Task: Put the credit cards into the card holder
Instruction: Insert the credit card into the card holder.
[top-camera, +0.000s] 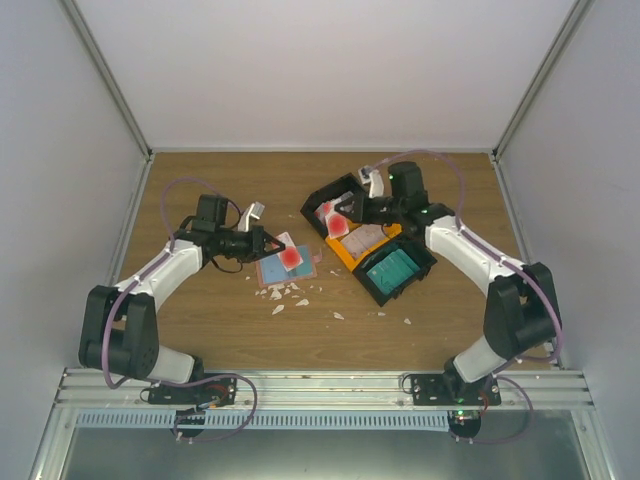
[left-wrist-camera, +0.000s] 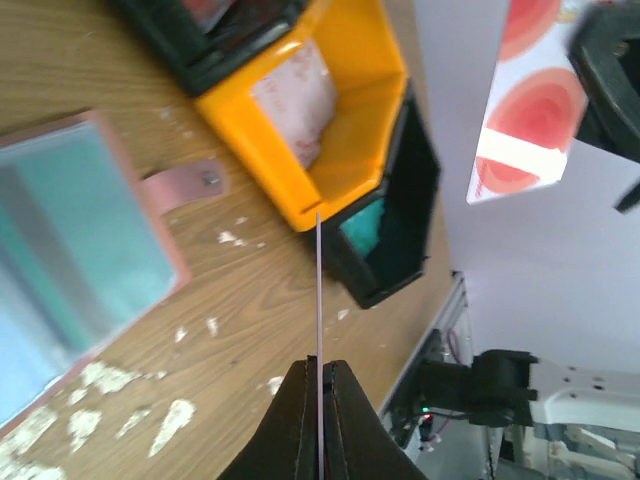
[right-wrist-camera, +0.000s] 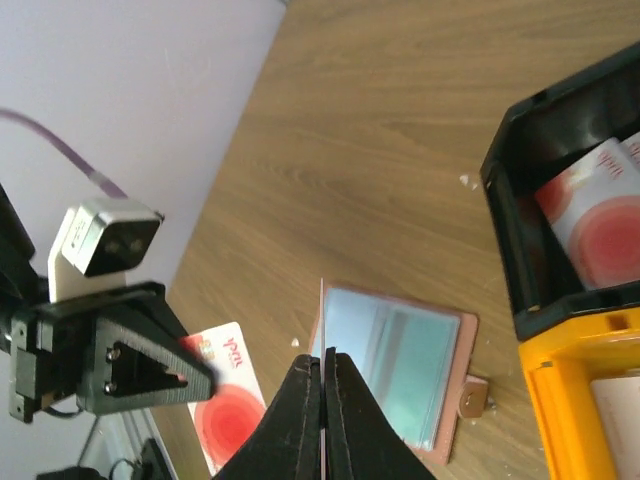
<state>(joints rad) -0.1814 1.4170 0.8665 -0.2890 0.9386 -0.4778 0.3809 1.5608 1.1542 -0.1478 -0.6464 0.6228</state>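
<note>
The card holder (top-camera: 300, 268) lies open on the table, salmon-pink outside and light blue inside (left-wrist-camera: 80, 230) (right-wrist-camera: 395, 360). My left gripper (top-camera: 270, 245) is shut on a red-and-white credit card (top-camera: 291, 257), held well above the holder. That card shows edge-on between the jaws in the left wrist view (left-wrist-camera: 319, 290). My right gripper (top-camera: 352, 212) is shut on another red-and-white credit card (top-camera: 335, 222) over the black bin, edge-on in its own view (right-wrist-camera: 321, 310). More cards lie in the bins: red-and-white (right-wrist-camera: 595, 225), whitish (left-wrist-camera: 295, 100), teal (top-camera: 392, 268).
Three bins sit together right of centre: a black one (top-camera: 335, 190) at the back, an orange one (top-camera: 345, 252), and a black one (top-camera: 415, 270) in front. Small white scraps (top-camera: 285, 295) are scattered below the holder. Its strap (left-wrist-camera: 190, 185) points toward the bins.
</note>
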